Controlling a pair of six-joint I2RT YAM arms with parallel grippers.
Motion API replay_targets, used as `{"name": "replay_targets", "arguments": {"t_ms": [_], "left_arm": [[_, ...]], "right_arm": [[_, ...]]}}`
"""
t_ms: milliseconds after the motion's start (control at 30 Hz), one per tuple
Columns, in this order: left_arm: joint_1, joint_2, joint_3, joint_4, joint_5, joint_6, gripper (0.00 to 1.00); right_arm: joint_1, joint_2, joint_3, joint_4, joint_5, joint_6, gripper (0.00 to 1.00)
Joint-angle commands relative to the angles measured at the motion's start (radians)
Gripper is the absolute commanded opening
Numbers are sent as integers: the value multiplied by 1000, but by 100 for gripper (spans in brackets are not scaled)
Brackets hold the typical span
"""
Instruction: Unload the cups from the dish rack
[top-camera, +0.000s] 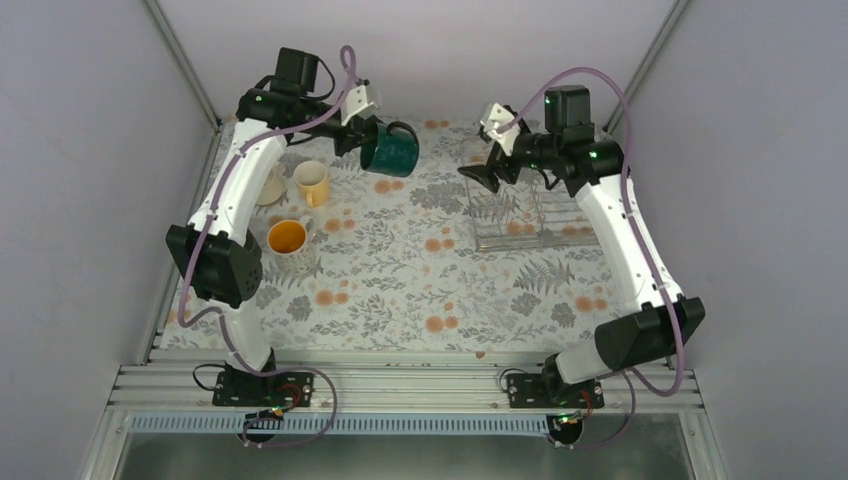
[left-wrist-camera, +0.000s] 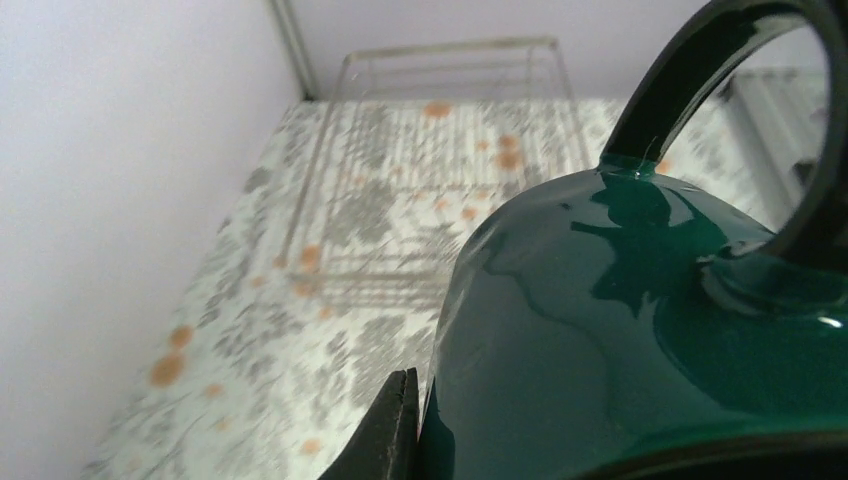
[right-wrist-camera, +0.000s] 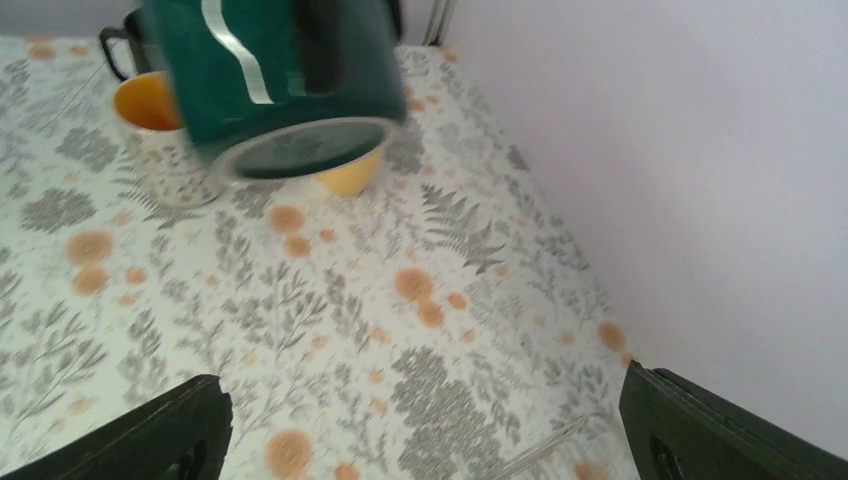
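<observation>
**A:** The left end effector (top-camera: 362, 138), what's it got?

**B:** It's clamped on the green mug (top-camera: 390, 150). In the left wrist view one dark finger (left-wrist-camera: 392, 428) presses against the mug's glossy side, and the handle loops up past it. The mug hangs tilted, off the bench (top-camera: 400, 290), with its base turned toward the other arm (the right wrist camera looks straight at that round underside).

**A:** And the other mugs?

**B:** They're all on the bench, nearer the arm bases than that end effector and to its left. The yellow mug (top-camera: 312, 183) is closest. A white mug (top-camera: 270, 188) sits just beside it, partly hidden by the arm. The mug with the orange inside (top-camera: 288, 240) is nearer the bases again, apart from the other two.

**A:** What about the right end effector (top-camera: 492, 160)?

**B:** It's spread wide and gripping nothing, with one finger (right-wrist-camera: 150, 430) in each lower corner of its own view. It hovers over the bench, and the wire rack (top-camera: 530, 225) stands right below it and slightly to its right. The green mug is across the gap to its left, well apart from the rack.
</observation>
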Motion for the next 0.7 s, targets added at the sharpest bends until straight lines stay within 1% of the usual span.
{"name": "replay_targets", "arguments": {"t_ms": [0, 100, 167, 200, 267, 333, 400, 500, 667], "left_arm": [[-15, 57, 136, -236, -241, 219, 2], [-26, 116, 211, -344, -471, 308, 2], [-28, 146, 248, -380, -617, 352, 2], [-29, 160, 260, -392, -668, 367, 2], [-38, 179, 256, -411, -789, 402, 2], [-44, 195, 243, -415, -869, 414, 3], [-61, 201, 194, -414, -960, 445, 2], [-87, 227, 152, -416, -1073, 445, 3], [-154, 272, 95, -416, -1164, 443, 2]], "right_arm": [[13, -120, -27, -161, 30, -100, 100], [13, -203, -97, -194, 84, -139, 100], [13, -258, -161, -192, 119, -164, 100], [14, -280, -192, -194, 135, -175, 100], [13, -319, -246, -197, 167, -189, 100], [14, -351, -295, -201, 203, -193, 100], [13, -384, -321, -206, 241, -183, 100], [13, -466, -376, -181, 277, -158, 100], [13, -595, -425, -213, 286, -159, 100]]}}
